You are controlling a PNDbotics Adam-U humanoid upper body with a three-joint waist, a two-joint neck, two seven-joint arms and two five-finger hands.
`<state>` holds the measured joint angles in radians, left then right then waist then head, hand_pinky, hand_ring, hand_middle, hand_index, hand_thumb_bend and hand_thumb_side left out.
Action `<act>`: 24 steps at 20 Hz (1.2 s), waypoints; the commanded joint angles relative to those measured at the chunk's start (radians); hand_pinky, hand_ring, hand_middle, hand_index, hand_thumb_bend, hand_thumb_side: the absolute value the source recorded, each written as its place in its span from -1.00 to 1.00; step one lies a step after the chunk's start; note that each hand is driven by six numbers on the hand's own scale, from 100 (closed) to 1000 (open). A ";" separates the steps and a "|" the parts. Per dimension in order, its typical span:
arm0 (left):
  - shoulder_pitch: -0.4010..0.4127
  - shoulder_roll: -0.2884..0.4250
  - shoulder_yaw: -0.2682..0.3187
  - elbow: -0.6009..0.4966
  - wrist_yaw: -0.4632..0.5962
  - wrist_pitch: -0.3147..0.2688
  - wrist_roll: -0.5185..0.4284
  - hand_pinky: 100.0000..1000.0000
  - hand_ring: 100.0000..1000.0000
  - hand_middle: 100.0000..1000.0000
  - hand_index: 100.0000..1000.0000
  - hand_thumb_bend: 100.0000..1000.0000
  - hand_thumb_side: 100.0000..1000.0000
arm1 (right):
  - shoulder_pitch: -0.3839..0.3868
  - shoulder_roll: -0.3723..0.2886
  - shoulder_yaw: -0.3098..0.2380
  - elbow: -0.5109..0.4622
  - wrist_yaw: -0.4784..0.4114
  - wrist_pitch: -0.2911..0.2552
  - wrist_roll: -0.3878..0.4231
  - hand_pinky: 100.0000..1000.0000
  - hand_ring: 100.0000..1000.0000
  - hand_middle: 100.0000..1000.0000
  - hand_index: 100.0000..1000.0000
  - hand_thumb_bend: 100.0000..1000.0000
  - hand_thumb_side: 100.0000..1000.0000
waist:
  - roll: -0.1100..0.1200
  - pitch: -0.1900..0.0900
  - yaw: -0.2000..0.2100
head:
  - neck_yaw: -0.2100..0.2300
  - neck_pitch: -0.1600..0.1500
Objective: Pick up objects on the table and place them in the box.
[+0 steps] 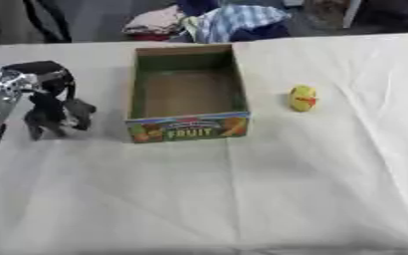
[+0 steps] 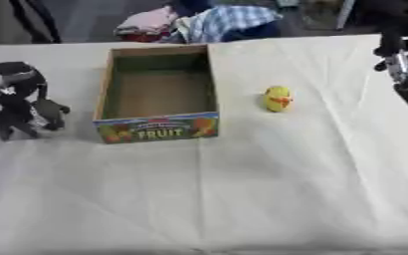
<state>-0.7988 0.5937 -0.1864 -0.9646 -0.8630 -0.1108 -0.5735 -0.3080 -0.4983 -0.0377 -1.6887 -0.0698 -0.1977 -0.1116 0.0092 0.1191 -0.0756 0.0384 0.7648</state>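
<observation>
left hand (image 1: 55,117): fingers curled down, holding nothing, above desk (image 1: 242,199)
box (image 1: 187,94): just right of it, empty
yellow thing (image 1: 302,97): right of box, untouched
right hand (image 2: 399,60): holding nothing, cannot tell its pose

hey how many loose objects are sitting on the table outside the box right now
1: a yellow object with a red mark, on the cloth just right of the box. The box looks empty, though its near wall hides a strip of floor.
</observation>
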 commanded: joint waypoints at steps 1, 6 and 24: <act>-0.014 0.042 0.010 -0.012 -0.007 -0.002 0.000 -0.18 -0.68 -0.87 -0.40 0.09 -0.73 | -0.009 -0.015 -0.014 -0.007 -0.005 -0.003 0.000 -0.13 0.12 0.20 0.57 -0.52 0.05 | 0.000 -0.019 0.001 | 0.003 0.005; -0.018 0.044 0.022 -0.025 0.025 -0.001 0.004 -0.19 -0.74 -0.95 -0.46 -0.02 -0.79 | -0.007 -0.014 -0.014 -0.005 -0.004 -0.004 0.000 -0.13 0.12 0.20 0.57 -0.52 0.05 | 0.002 -0.023 0.001 | 0.005 0.005; -0.208 -0.049 0.047 -0.123 -0.026 0.033 0.137 -0.19 -0.80 -1.00 -0.51 0.00 -0.73 | -0.015 -0.015 0.002 0.003 -0.006 -0.004 0.016 -0.12 0.12 0.20 0.57 -0.52 0.04 | 0.015 -0.038 -0.080 | 0.037 -0.007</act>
<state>-0.9735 0.5424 -0.1497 -1.0772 -0.8744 -0.0794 -0.4579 -0.3078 -0.4976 -0.0329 -1.6801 -0.0698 -0.2004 -0.0989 0.0257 0.0951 -0.1618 0.0697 0.7638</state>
